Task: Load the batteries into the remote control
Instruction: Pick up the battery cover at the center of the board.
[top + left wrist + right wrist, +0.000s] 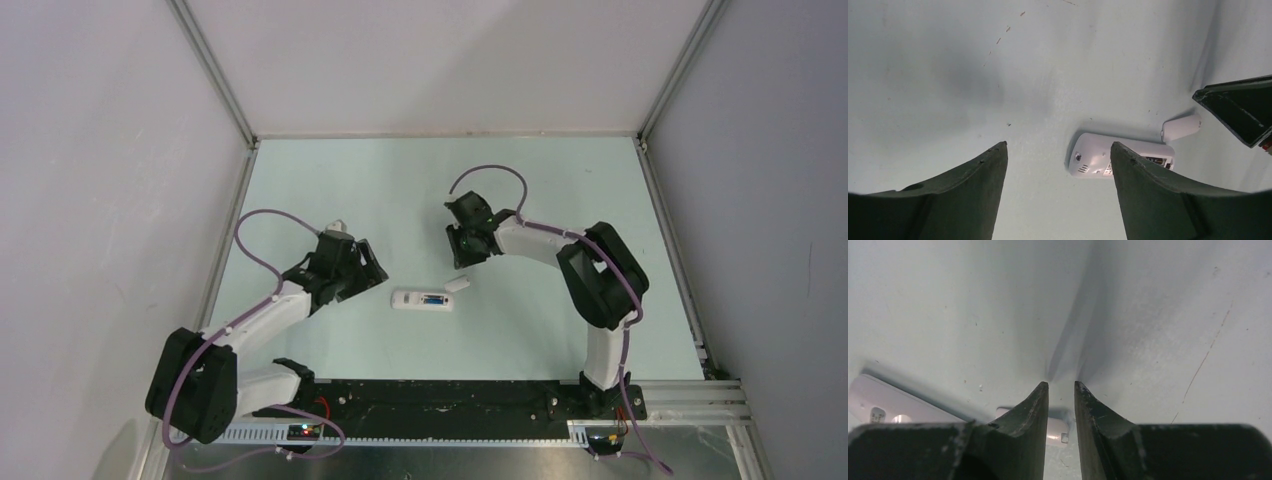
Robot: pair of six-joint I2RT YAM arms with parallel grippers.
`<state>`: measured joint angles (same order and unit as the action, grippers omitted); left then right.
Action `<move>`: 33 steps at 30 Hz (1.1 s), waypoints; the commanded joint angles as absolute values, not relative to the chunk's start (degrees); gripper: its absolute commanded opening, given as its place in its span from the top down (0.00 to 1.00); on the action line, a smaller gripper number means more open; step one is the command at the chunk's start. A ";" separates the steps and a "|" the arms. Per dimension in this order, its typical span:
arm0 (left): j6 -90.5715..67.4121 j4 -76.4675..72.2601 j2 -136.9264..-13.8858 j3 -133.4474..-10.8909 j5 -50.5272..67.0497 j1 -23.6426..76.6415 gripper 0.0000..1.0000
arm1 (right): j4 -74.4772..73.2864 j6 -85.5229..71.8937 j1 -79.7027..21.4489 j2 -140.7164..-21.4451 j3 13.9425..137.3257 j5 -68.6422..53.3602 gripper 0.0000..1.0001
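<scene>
Pale mint-green table fills the floor of a booth, closed in by plain grey-white walls with aluminium posts in the far corners; fine scratches and specks mark its surface, and a black rail along the near edge carries both arm bases.

Low over the table, the left gripper has its fingers spread wide with nothing between them. Just past the right-hand finger, the white remote control lies flat near the table's middle, lengthwise across the top view. A blue battery shows in its open right half. Just beside its far right corner lies a small white battery cover, slightly tilted, apart from the remote.

Above that cover hangs the right gripper, its fingers drawn close with only a slim gap, holding nothing; the cover shows through the gap and the remote sits off to the side.

From its base at the near left, the left arm slants forward and to the right, wrist aimed at the remote. Its partner, the right arm, rises from the near right, bends at a high elbow and reaches left, wrist tipped down. Purple cables loop over both
</scene>
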<state>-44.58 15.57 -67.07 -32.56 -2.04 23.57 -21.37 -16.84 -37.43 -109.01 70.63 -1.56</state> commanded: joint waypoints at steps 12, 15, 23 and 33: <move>-40.09 13.38 -70.72 -30.80 1.93 22.47 0.20 | -39.64 -10.71 -43.01 -108.47 73.73 4.34 0.71; -39.65 12.51 -71.21 -30.37 3.00 22.41 0.20 | -40.95 -10.99 -44.50 -107.60 73.77 1.73 0.70; -38.51 11.87 -70.59 -30.95 3.59 22.46 0.20 | -43.10 -13.66 -45.50 -103.33 73.78 4.25 0.68; -38.50 12.00 -68.80 -30.14 2.00 22.34 0.19 | -45.60 -10.76 -50.01 -101.84 73.67 4.65 0.49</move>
